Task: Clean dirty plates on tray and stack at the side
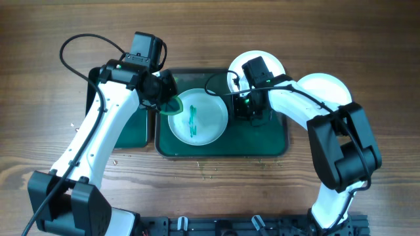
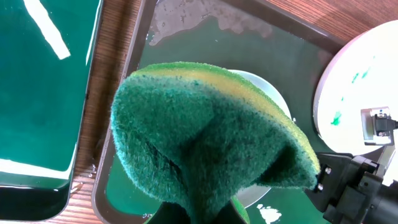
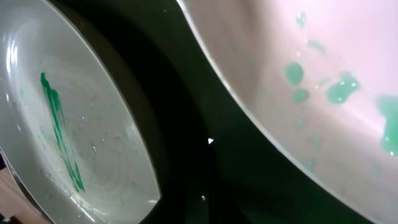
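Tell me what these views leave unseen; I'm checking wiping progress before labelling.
1. Fingers of the left tool: left wrist view, buried under the sponge.
2. Right tool open or shut: overhead, dark against the tray; own view shows no fingers.
3. Rear plate: overhead, partly under the right arm; right wrist view blurs it.

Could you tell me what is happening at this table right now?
The left gripper holds a green sponge at the edge of a streaked plate lying on the large tray. The right gripper is by a second, speckled plate at the tray's far edge; its grip is unclear. A third plate sits on the table to the right.
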Robot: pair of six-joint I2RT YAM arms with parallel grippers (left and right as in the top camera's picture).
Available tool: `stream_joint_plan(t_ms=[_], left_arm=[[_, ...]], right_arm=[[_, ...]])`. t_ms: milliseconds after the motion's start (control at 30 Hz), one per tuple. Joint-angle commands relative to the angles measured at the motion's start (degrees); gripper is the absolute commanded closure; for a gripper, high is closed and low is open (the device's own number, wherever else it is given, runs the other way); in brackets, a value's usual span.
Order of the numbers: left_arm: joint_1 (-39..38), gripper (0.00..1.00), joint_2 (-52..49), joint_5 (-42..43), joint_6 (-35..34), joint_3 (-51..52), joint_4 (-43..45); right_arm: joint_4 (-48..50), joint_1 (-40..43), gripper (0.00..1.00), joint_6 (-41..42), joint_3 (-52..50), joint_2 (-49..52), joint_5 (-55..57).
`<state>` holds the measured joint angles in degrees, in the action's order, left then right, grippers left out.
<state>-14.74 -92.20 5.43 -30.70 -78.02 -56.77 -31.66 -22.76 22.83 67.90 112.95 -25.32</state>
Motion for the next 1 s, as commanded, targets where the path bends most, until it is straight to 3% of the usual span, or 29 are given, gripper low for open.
stream_joint_plan(t_ms=[0,233,467,867,967], left_arm=[[-0.26,0.96,-0.46,0.24,0.28,0.35,0.26],[-0.26,0.96,-0.46,0.24,0.28,0.35,0.42],[-0.26,0.96,-0.50,0.24,0.28,0.35,0.42],[-0.26,0.96,-0.55,0.24,0.28,0.35,0.59],[-0.33,0.96,-0.96,0.26,0.28,0.35,0.57]], right_arm=[[-1.44,0.46,0.85,-1.68,0.02,-2.99,0.31],[-2.40,0.44,0.75,-4.68,0.02,-6.45,1.97],[-0.42,-0.94,0.71,-3.08,-0.02,-5.09,1.22],[2.75,-4.44,0.85,3.76,-0.04,0.85,4.76],[3.43,-4.44,0.96,4.39,-0.04,0.85,4.76]])
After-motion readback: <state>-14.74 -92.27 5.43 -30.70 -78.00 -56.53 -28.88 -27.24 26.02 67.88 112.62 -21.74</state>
